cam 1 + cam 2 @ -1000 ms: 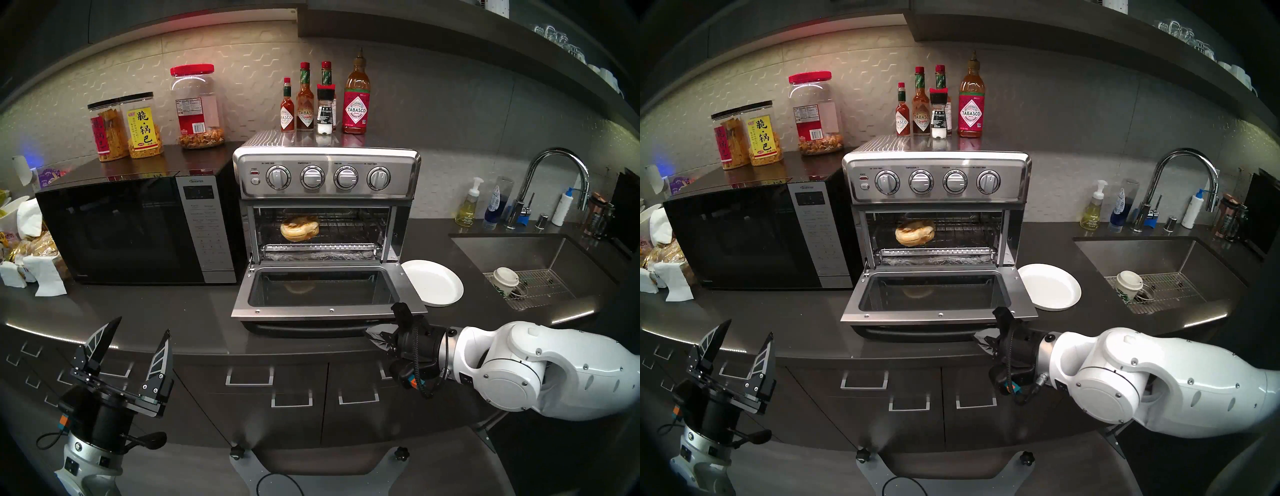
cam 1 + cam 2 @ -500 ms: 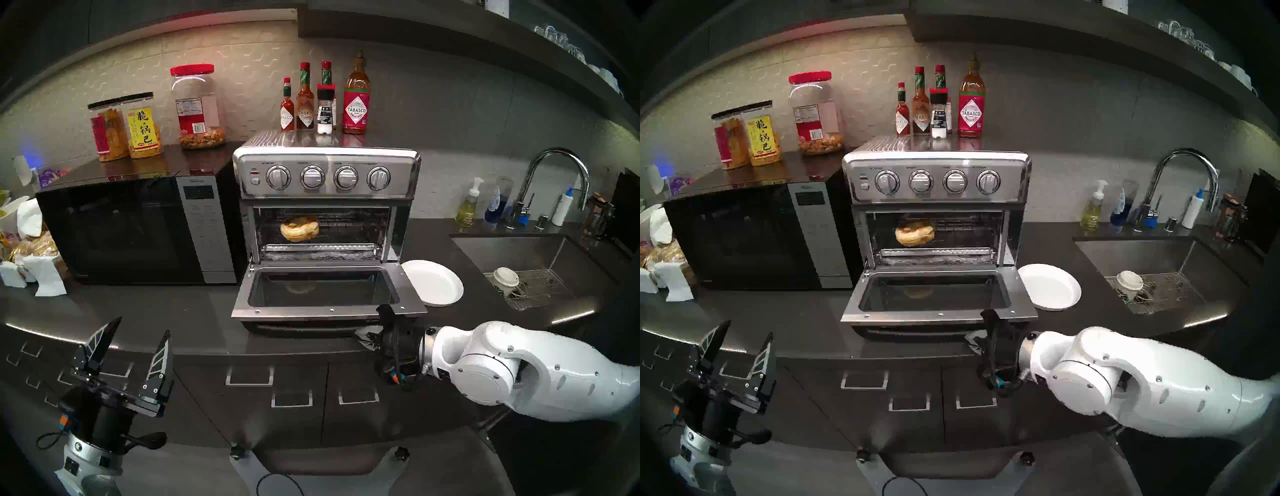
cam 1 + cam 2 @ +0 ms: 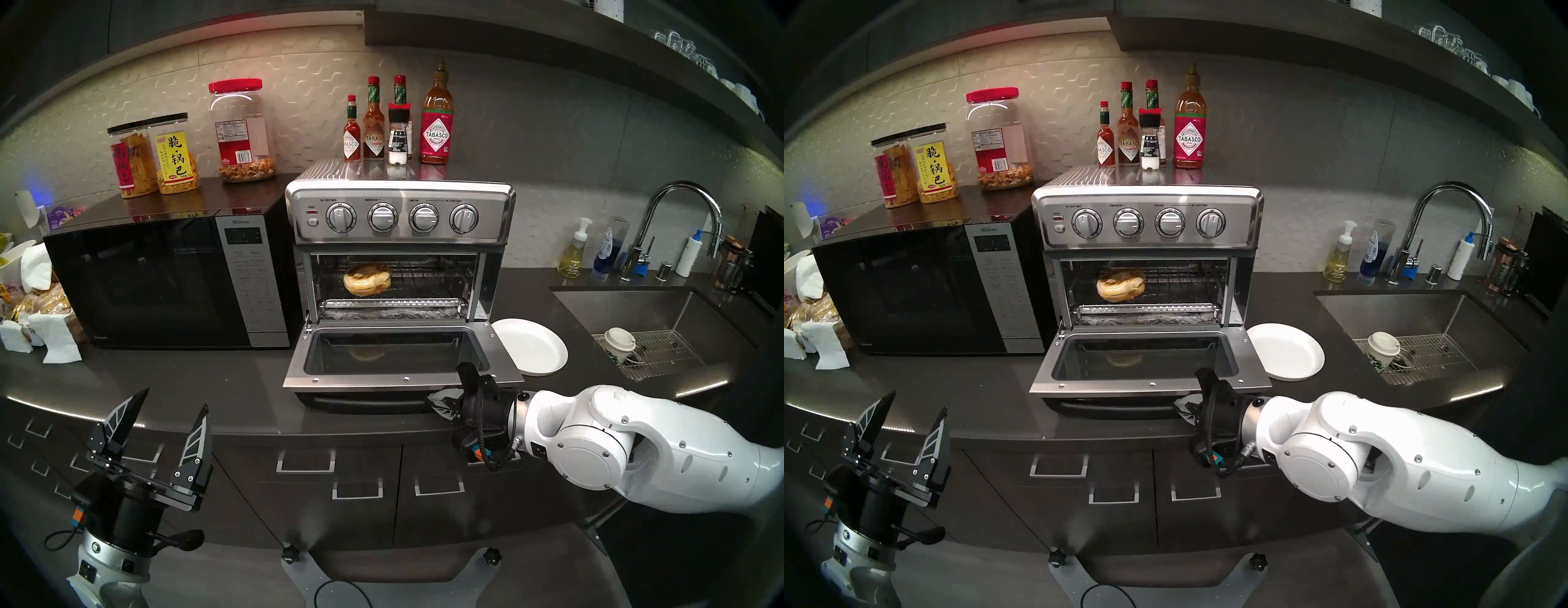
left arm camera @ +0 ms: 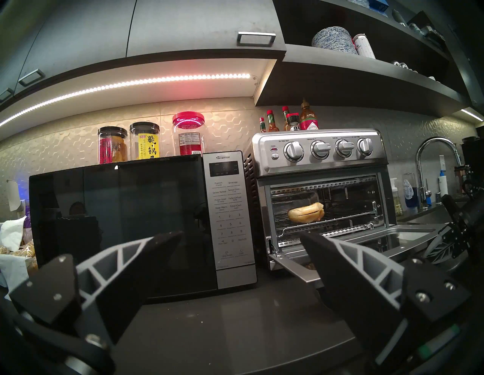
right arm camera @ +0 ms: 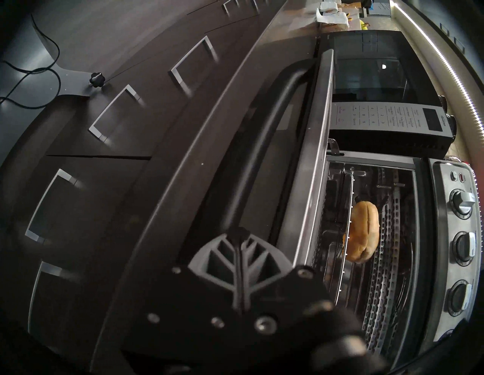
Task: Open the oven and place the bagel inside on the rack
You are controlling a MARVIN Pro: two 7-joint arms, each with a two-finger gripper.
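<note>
the oven (image 3: 399,237) stands mid-bench against the back edge, its door (image 3: 399,356) dropped flat toward the front edge; the rack (image 3: 394,293) carries the bagel (image 3: 367,279), left of centre; the placing looks done, so the step in hand is likely to shut the door, best by lifting under its handle (image 5: 262,146) evenly; the right gripper (image 5: 239,235), fingers pressed together and empty, sits at the handle's right end; the right wrist and head views show this; the left gripper (image 3: 165,420) idles, fingers wide.

The toasted tan bagel (image 3: 367,279) lies left on the wire rack (image 3: 424,283), seemingly flat, inside the open steel oven (image 3: 401,212).
</note>
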